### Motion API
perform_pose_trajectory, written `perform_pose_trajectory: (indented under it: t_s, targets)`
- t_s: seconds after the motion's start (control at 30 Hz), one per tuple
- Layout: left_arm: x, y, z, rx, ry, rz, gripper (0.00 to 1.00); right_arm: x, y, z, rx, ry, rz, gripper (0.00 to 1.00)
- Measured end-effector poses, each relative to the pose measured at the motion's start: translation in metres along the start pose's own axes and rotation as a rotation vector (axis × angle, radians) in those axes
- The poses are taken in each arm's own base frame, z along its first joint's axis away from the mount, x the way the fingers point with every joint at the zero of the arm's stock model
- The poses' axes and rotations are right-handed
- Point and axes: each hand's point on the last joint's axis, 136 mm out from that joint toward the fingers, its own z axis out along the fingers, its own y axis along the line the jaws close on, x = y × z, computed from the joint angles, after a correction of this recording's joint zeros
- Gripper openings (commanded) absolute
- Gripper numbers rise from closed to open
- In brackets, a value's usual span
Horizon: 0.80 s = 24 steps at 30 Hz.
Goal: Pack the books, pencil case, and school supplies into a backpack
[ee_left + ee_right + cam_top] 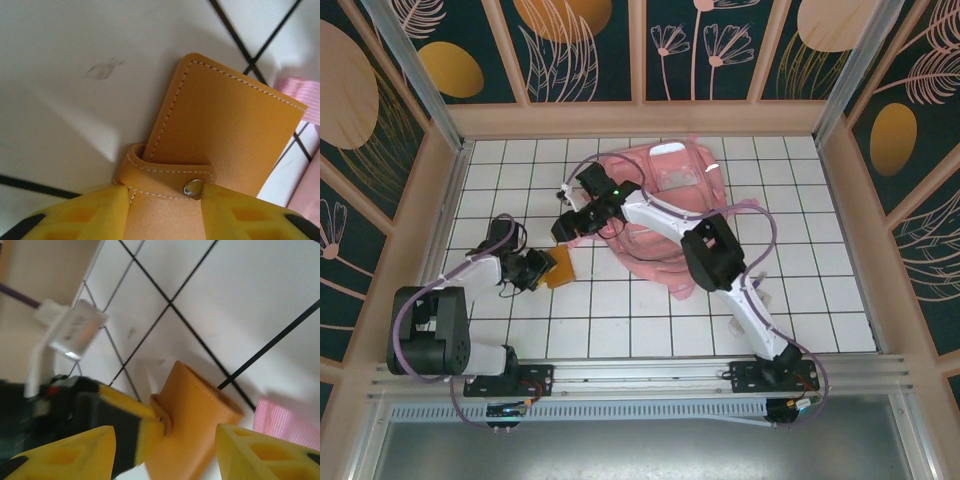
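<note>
Orange book (225, 130) is gripped at its snap-strap end by L gripper (542, 270), long axis run straight out from that claw, while R gripper (165, 445), held wide & empty, is poised over book's free end, nearer pink backpack (665, 190).

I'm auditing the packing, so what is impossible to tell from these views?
- Top view: backpack opening and contents, partly under the right arm.
- Left wrist view: orange notebook lower end, between the left gripper fingers, cut off by the frame edge.
- Right wrist view: white tag print, blurred.
</note>
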Motion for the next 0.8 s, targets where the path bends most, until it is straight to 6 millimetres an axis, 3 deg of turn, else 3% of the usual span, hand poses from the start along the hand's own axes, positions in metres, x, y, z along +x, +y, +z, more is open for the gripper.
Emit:
perform_pose_trajectory:
  t_s: [0.17, 0.37, 0.5, 0.67, 0.73, 0.8]
  targets:
    - [0.003, -0.002, 0.007, 0.052, 0.008, 0.017, 0.31, 0.019, -0.033, 0.024, 0.031, 0.094, 0.077, 0.50]
    - [0.005, -0.007, 0.011, 0.107, 0.008, 0.018, 0.29, 0.034, -0.035, 0.023, 0.032, 0.152, 0.092, 0.47]
    - [0.007, -0.009, 0.012, 0.127, 0.010, 0.005, 0.33, 0.043, -0.033, 0.022, 0.012, 0.185, 0.081, 0.27]
    - [0.008, -0.012, 0.006, 0.142, 0.004, 0.005, 0.38, 0.045, -0.023, 0.021, -0.062, 0.200, 0.051, 0.12]
    - [0.007, -0.014, -0.001, 0.142, -0.016, 0.010, 0.45, 0.048, -0.019, 0.022, -0.092, 0.198, 0.043, 0.07]
    - [0.000, -0.027, -0.018, 0.189, -0.075, 0.049, 0.51, 0.054, -0.017, 0.017, -0.120, 0.198, 0.064, 0.02]
